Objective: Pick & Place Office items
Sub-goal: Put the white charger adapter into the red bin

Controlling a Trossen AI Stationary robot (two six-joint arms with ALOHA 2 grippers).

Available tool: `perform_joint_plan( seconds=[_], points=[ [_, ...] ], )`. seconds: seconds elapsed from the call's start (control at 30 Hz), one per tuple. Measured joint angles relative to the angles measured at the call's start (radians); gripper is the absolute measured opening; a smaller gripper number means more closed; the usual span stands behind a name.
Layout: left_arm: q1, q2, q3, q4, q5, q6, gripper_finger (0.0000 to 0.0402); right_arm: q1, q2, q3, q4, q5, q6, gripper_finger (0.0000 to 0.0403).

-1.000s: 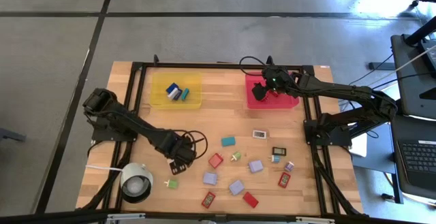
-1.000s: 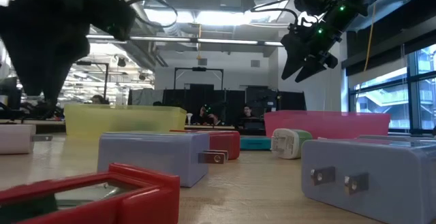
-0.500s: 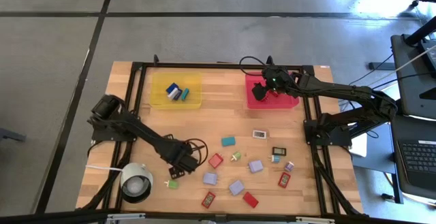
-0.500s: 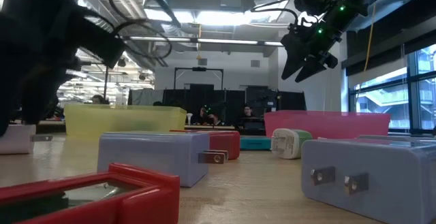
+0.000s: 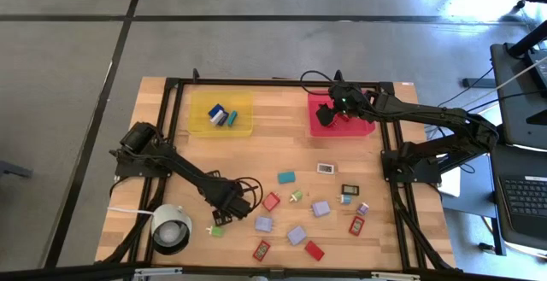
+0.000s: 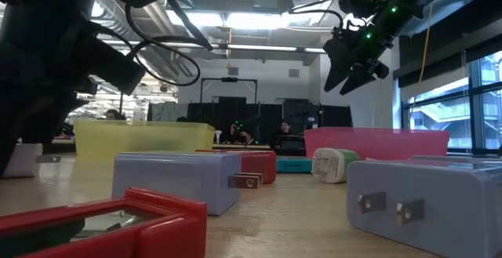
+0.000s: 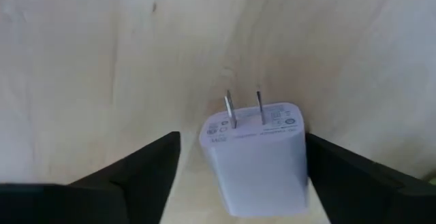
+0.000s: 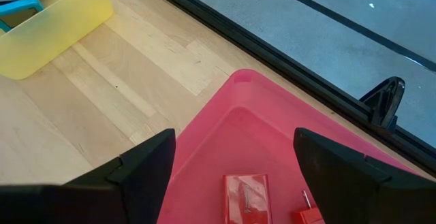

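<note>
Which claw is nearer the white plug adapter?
Left. The left claw is open with the white adapter between its fingers, at the table's front left. The right claw hangs above the red tray at the far side.

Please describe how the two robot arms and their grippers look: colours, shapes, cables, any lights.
Both arms are dark, almost black, built of slim jointed links. The left arm carries looping black cables near its wrist; its gripper has two flat, wedge-shaped dark fingers. The right arm has a cable arching over it, and the right gripper tapers to pointed dark fingers, with small green lights glowing on the wrist.
</note>
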Motion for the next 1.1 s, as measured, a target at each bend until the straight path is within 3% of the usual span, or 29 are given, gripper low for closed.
perform_joint_plan(
  seconds=[0.23,0.57,0.7,0.87,1.1],
  points=[
    [0.010,-0.004,0.000,-0.019,-0.023,-0.007,0.0192,0.000,0.000,0.000,0.000,0.000,0.000,0.0301],
    [0.116,-0.110,0.040,-0.104,-0.166,0.032,0.0189,0.000,0.000,0.000,0.000,0.000,0.000,0.0301],
    [0.191,-0.174,0.099,-0.103,-0.279,0.087,0.0189,0.000,0.000,0.000,0.000,0.000,0.000,0.0301],
    [0.283,-0.253,0.174,-0.086,-0.504,0.167,0.0189,0.000,0.000,0.000,0.000,0.000,0.000,0.0301],
    [0.395,-0.339,0.185,0.144,-0.752,0.330,0.0189,0.000,0.000,0.000,0.000,0.000,0.000,0.0301]
  ],
)
